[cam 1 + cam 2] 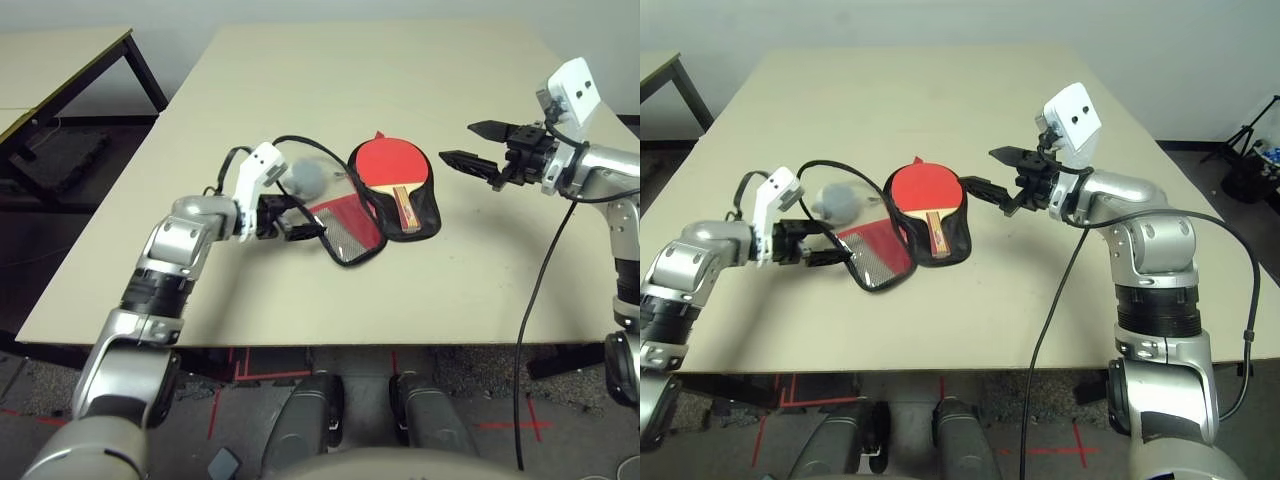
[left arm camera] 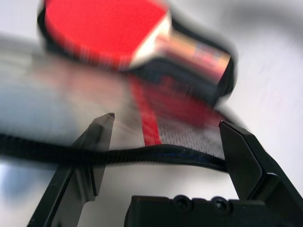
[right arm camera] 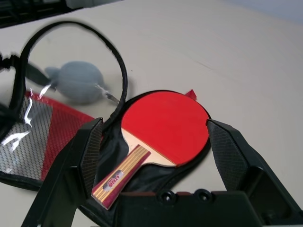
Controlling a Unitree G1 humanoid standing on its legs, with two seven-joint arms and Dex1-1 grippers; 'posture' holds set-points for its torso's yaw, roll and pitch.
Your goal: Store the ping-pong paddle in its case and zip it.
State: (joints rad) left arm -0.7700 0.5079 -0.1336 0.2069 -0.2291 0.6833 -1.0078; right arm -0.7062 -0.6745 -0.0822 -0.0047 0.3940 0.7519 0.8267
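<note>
1 round red-rubber-faced paddle with a short striped wooden handle (image 1: 395, 175) is lying face up on the black lining of the opened red, paddle-shaped fabric case (image 1: 424, 215). The case's flap with grey mesh (image 1: 347, 232) is spreading to the left. The black 2-fingered left gripper (image 2: 161, 118) is standing wide at the flap's edge. The black 2-fingered right gripper (image 3: 155, 120) is hovering wide open, holding nothing. 1 small grey round soft pouch (image 3: 81, 81) is resting beyond the flap on the beige table (image 1: 300, 310).

Non-task items, table and floor.
Grey round pouch (image 1: 838, 203) is supported by pale table (image 1: 480, 280). Second table (image 1: 60, 50) is seen at left, tripod (image 1: 1242, 130) at right. Floor is marked with red tape (image 1: 1080, 450).
</note>
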